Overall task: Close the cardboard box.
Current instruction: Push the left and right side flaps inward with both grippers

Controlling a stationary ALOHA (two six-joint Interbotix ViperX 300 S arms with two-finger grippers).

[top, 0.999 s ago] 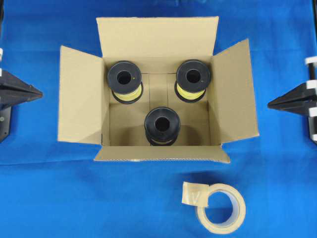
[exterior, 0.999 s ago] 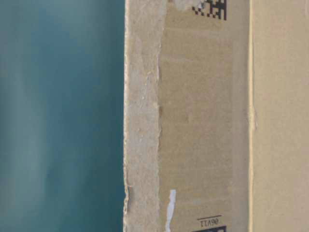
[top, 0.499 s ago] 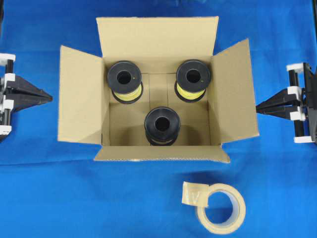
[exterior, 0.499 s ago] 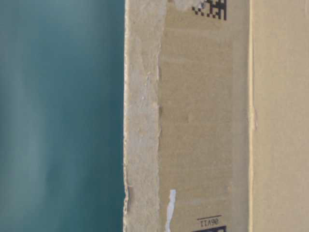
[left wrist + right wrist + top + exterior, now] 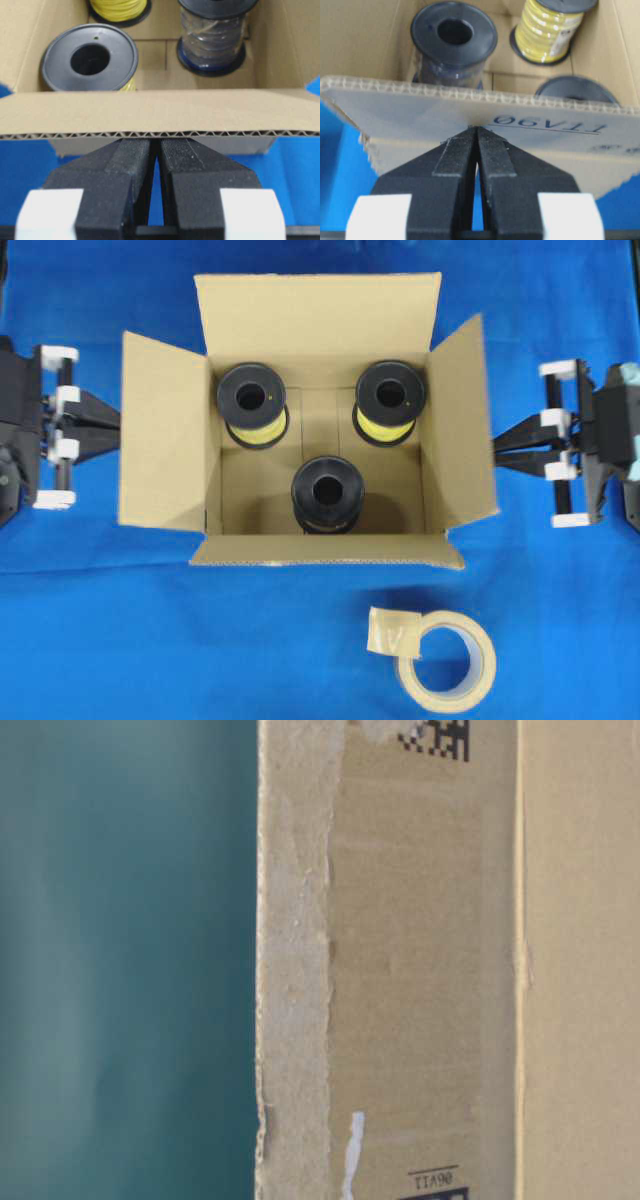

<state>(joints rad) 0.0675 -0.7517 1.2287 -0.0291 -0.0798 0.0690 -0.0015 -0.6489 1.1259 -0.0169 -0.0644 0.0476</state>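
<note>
- the cardboard box [image 5: 310, 350] sits in the middle of the table [image 5: 150, 640], which is covered in blue cloth, and it is open at the top with all four flaps folded outward.
- it is plain brown corrugated card; the far flap stands up behind the opening, the near flap shows mostly its fluted edge from overhead, and the left and right flaps slope outward to the sides.
- the right flap is tilted up more steeply than the left one, and its underside carries black printed characters in the right wrist view.
- the table-level view is filled by the box's side wall, with a strip of rough, torn-looking paper surface, a small white scrap, and black printed codes at the top and bottom edges.
- inside stand three spools [image 5: 327, 492] with black flanges; two at the far side hold yellow line, the near one looks dark.
- the left tool [image 5: 113, 426] has its fingers pressed together, their tips under the outer edge of the left flap.
- the right tool [image 5: 497, 446] is also pressed together, its tips against the underside of the right flap near the edge.
- a beige tape roll [image 5: 447, 661] lies flat on the table near the box's front right corner, apart from it.
</note>
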